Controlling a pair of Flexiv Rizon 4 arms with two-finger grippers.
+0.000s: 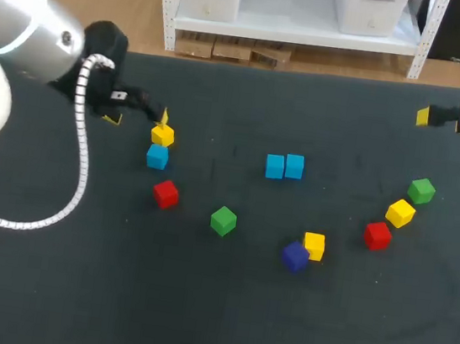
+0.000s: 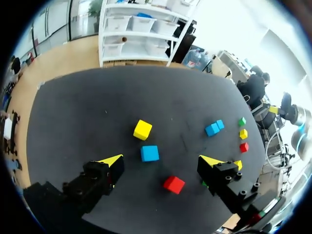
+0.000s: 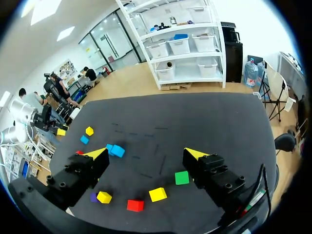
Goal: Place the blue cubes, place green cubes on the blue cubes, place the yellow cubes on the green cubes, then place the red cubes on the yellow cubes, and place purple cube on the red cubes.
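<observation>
My left hand (image 2: 161,163) hangs open above a small blue cube (image 2: 149,153), with a yellow cube (image 2: 142,129) just beside it on the dark surface (image 2: 73,122). My right hand (image 3: 146,155) is open too, near the surface's right edge. A pair of touching blue cubes (image 1: 275,166) lies mid-surface.

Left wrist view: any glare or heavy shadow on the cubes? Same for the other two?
Left wrist view: table evenly lit, no glare, yellow cube and blue cube stand out. Head view: left arm shell bright, cube shadows faint. Right wrist view: matte table, no hotspots, green cube stands out.
</observation>
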